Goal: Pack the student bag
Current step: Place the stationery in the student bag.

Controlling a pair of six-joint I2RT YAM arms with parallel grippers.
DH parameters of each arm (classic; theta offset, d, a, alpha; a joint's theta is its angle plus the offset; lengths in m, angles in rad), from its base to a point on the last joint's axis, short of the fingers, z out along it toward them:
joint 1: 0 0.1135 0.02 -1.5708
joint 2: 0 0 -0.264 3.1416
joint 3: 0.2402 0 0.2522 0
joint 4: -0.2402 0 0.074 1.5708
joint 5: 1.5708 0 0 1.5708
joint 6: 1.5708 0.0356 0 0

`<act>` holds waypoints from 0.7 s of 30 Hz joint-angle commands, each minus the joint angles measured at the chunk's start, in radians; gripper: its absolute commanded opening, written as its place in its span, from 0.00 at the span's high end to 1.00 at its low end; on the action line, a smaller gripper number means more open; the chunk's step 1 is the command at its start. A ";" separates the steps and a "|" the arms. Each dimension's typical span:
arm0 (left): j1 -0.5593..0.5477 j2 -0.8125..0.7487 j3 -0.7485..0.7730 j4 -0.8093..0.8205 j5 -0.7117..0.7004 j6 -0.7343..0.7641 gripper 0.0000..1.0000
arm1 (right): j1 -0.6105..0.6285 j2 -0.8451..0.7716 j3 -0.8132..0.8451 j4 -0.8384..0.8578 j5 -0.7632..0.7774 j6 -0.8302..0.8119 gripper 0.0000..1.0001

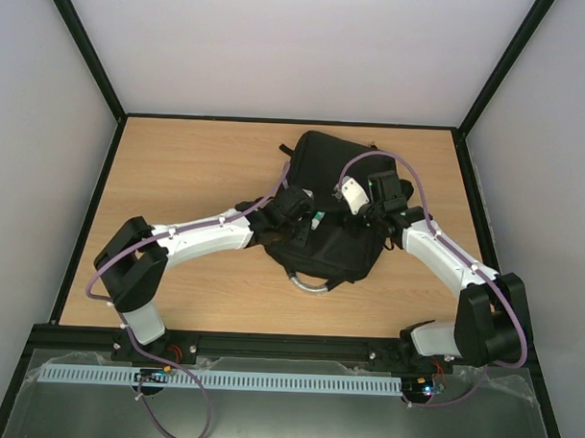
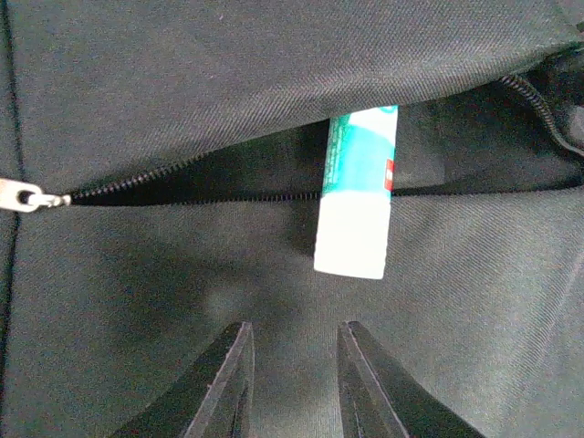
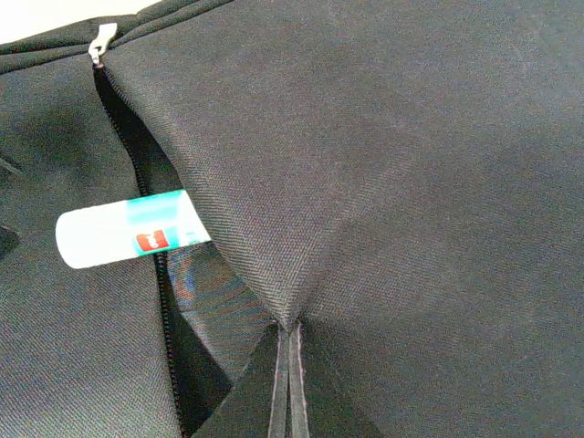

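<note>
The black student bag (image 1: 332, 196) lies in the middle of the table, its grey loop handle (image 1: 309, 285) toward the near edge. A white and teal glue stick (image 2: 356, 196) pokes halfway out of the bag's open zip pocket; it also shows in the right wrist view (image 3: 128, 231) and the top view (image 1: 315, 220). My left gripper (image 2: 292, 339) is open and empty just short of the stick's white end. My right gripper (image 3: 287, 330) is shut on a pinch of the bag's pocket flap (image 3: 301, 210) and holds it lifted, keeping the pocket open.
The zip pull (image 2: 23, 195) sits at the pocket's left end in the left wrist view, and at the top left in the right wrist view (image 3: 102, 41). Black frame rails (image 1: 91, 212) border the wooden table (image 1: 189, 158) on its sides.
</note>
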 commanded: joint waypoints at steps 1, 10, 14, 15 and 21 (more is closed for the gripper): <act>0.002 0.054 0.041 0.050 -0.010 0.011 0.73 | 0.005 -0.002 0.001 -0.050 -0.052 0.002 0.99; 0.035 0.199 0.170 0.145 -0.043 -0.010 0.77 | 0.006 -0.004 0.001 -0.052 -0.051 0.002 0.99; 0.042 0.223 0.187 0.182 -0.126 -0.062 0.77 | 0.006 -0.008 0.001 -0.052 -0.051 0.003 0.99; 0.043 0.220 0.173 0.196 -0.120 -0.076 0.77 | 0.005 -0.008 0.001 -0.052 -0.050 0.004 0.99; 0.020 0.114 0.061 0.216 -0.036 -0.083 0.71 | 0.005 -0.001 0.000 -0.051 -0.055 0.001 0.99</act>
